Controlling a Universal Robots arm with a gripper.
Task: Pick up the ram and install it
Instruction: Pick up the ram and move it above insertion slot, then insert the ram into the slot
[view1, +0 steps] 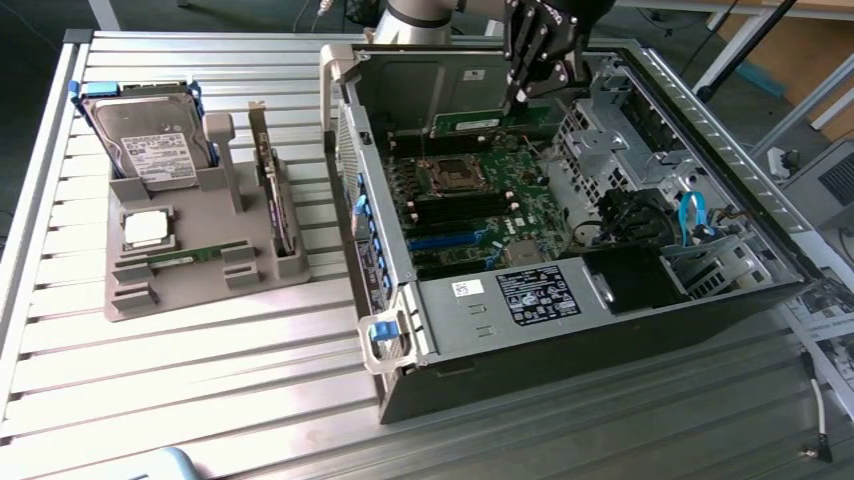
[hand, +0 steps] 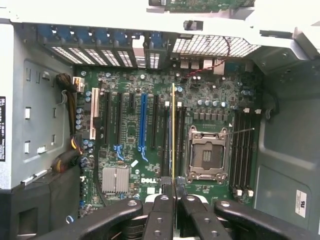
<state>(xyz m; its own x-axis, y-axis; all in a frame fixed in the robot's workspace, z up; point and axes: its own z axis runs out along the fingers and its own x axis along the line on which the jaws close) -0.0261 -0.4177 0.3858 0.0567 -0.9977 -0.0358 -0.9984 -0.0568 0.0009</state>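
- Ram (hand: 173, 130): thin green stick, seen edge-on, clamped between the fingers (hand: 162, 207) of the gripper (hand: 174, 194). It hangs above the motherboard, just beside the empty processor socket (hand: 206, 155).
- Long axis: parallel to the black memory slots (hand: 167, 150) next to the socket. Its lower edge appears in line with that slot group, not yet seated.
- Spare ram stick (view1: 187, 256): lies in a grey holder on the tabletop, well apart from the socket.

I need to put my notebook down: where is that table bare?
The slatted table is bare in front of the grey holder and the computer case, at the exterior view's lower left. Between holder and case it is narrow; inside the case, crowded.
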